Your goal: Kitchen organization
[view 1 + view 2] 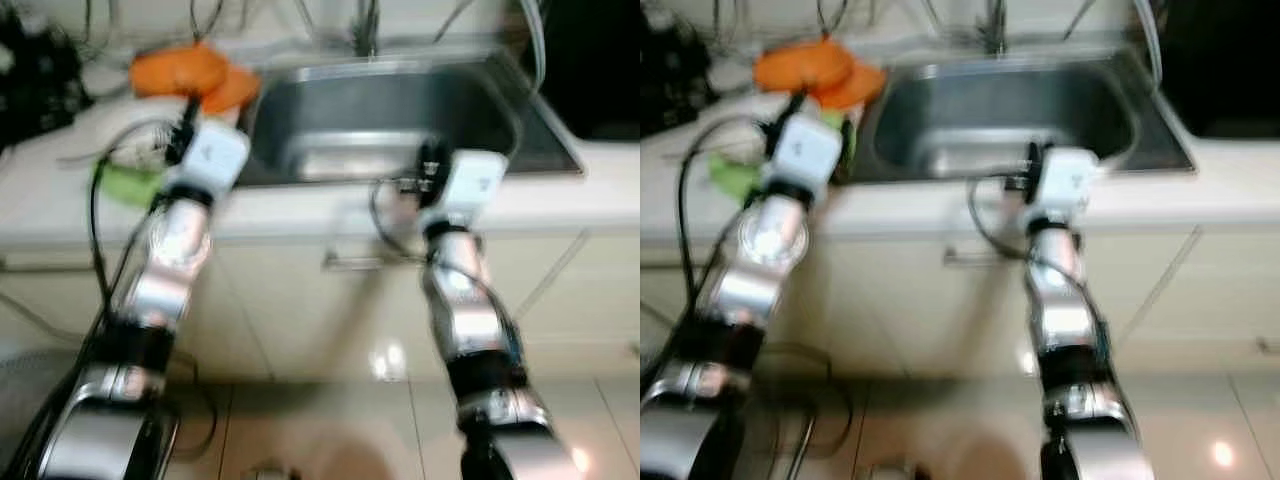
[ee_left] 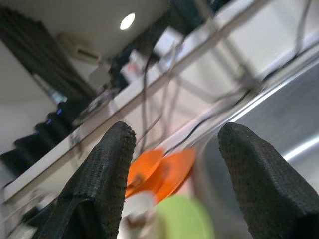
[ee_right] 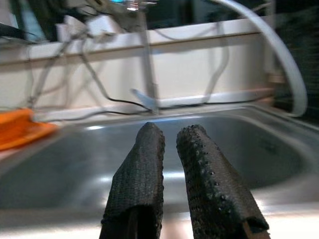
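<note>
The left hand (image 2: 172, 174), its fingers spread wide and holding nothing, hovers over the pale table (image 1: 40, 200), with the orange plastic dishes (image 1: 195, 75) just ahead of its fingertips and a lime-green round piece (image 1: 125, 185) beneath it, so it should ease forward and settle over one rim before closing. The right hand (image 3: 169, 149), fingers nearly together and empty, waits at the front edge of the stainless steel sink (image 1: 385, 115); the head views are blurred, so which dish is probably the target should be confirmed first.
</note>
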